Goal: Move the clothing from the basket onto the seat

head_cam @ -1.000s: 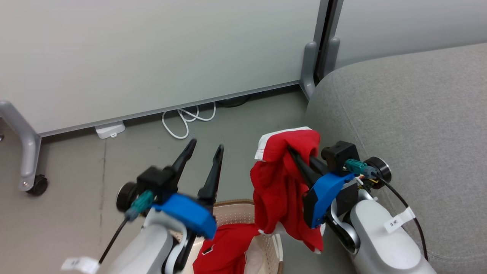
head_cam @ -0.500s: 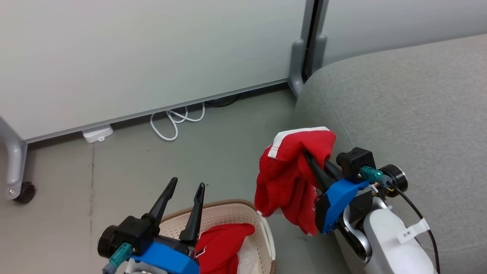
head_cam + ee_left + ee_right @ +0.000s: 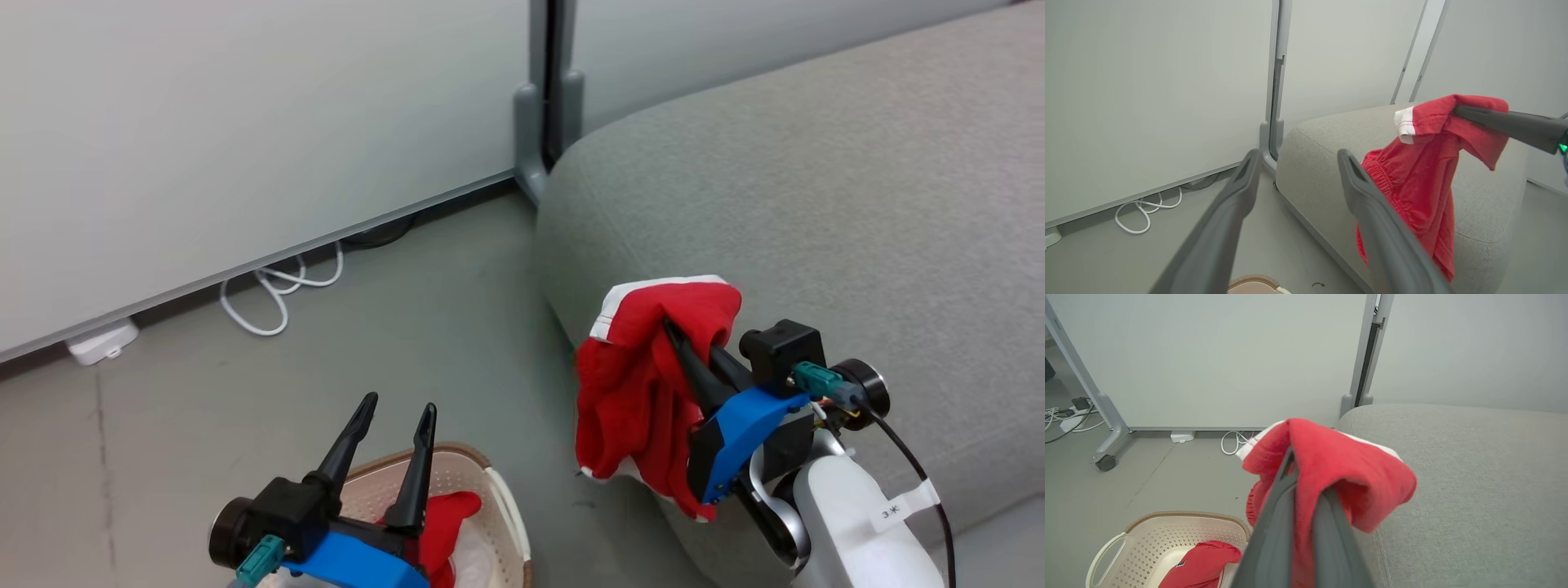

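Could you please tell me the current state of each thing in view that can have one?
seat, no garment laid on it yet.
basket, upright on the floor, one garment inside.
second red garment, crumpled in the basket.
left gripper, open, holding nothing.
right gripper, shut on the lifted red garment.
lifted red garment, hanging bunched at the seat's edge, not laid down.
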### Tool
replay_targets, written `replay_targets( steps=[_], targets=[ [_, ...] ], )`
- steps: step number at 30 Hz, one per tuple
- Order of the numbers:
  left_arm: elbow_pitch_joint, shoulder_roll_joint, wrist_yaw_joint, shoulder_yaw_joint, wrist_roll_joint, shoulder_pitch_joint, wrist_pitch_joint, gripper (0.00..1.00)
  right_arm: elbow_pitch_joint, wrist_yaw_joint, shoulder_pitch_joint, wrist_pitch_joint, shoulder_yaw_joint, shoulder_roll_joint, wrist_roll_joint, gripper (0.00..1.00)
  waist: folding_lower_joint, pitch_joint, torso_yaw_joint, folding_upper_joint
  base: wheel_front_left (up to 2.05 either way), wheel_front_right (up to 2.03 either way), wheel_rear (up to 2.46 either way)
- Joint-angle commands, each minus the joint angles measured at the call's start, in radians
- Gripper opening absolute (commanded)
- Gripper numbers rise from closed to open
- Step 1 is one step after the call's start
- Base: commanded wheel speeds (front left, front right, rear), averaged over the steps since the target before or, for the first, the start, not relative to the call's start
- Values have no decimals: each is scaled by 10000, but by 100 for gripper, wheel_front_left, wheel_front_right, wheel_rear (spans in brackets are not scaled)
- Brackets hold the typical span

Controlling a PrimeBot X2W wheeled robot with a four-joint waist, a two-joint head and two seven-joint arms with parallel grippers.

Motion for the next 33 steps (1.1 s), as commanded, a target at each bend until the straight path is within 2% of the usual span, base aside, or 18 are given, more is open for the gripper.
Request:
replay_targets(
  steps=[1,9,16,25,33],
  targets=[
    [-9,-7,-43,45,79,24,-47,100,-94,5,108,-12,-21,-4,47,0,0,48,-370,0,0,0,0],
    [17,-7,-99,203,228,-7,-47,100,-233,5,245,-47,-170,8,39,0,0,250,-1181,0,0,0,0],
    [-33,57,-90,211,234,-150,-47,100,-439,5,366,-119,-291,17,117,0,0,463,-1534,0,0,0,0],
    [-123,227,-92,50,142,-309,-47,100,-471,5,285,-144,-374,19,221,0,0,703,-1591,0,0,0,0],
    [-139,298,-93,-104,140,-601,-48,100,-507,5,-194,-216,-815,-16,-166,0,0,1123,-1221,0,0,0,0]
  ],
)
